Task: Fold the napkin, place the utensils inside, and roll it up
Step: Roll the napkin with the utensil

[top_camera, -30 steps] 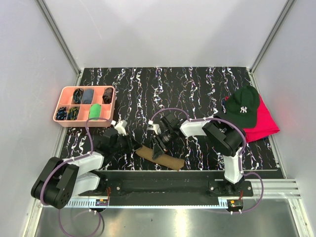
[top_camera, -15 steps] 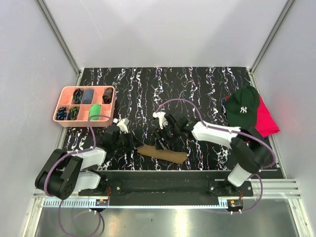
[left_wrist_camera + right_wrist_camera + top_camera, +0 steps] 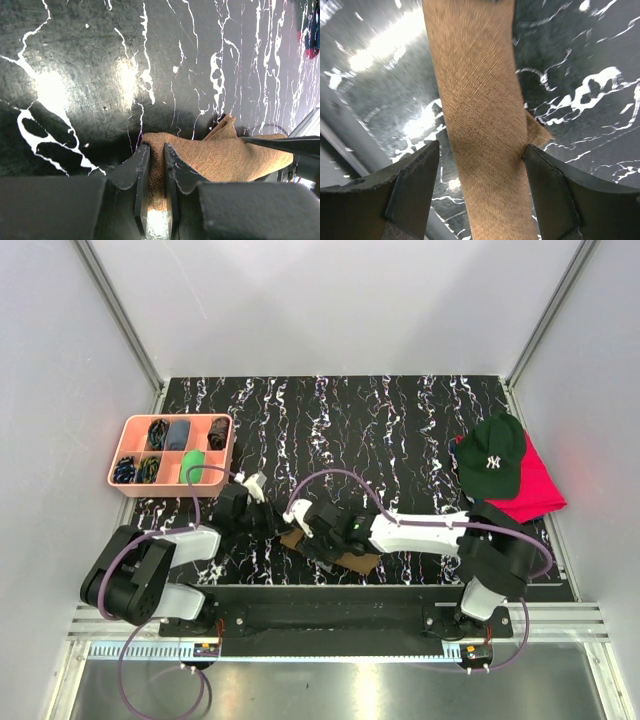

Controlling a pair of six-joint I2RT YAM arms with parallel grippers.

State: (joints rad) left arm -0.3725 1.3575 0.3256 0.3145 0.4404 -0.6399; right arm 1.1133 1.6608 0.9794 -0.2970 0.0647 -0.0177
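The napkin (image 3: 352,560) lies as a narrow olive-brown roll near the table's front edge, mostly covered by the right arm in the top view. My left gripper (image 3: 156,147) is shut on the roll's left end, with cloth (image 3: 225,155) pinched between its fingers. My right gripper (image 3: 480,147) is open and straddles the middle of the roll (image 3: 480,100). One fingertip (image 3: 532,152) touches the cloth's side and the other stands apart from it. The utensils are out of view.
A pink compartment tray (image 3: 228,452) sits at the left. A dark green cap (image 3: 493,453) rests on a red cloth (image 3: 545,492) at the right. The metal front rail (image 3: 330,615) runs just in front of the roll.
The right gripper has turned at the roll while its jaws opened wide. The left gripper has barely moved and kept its hold on the napkin's end.
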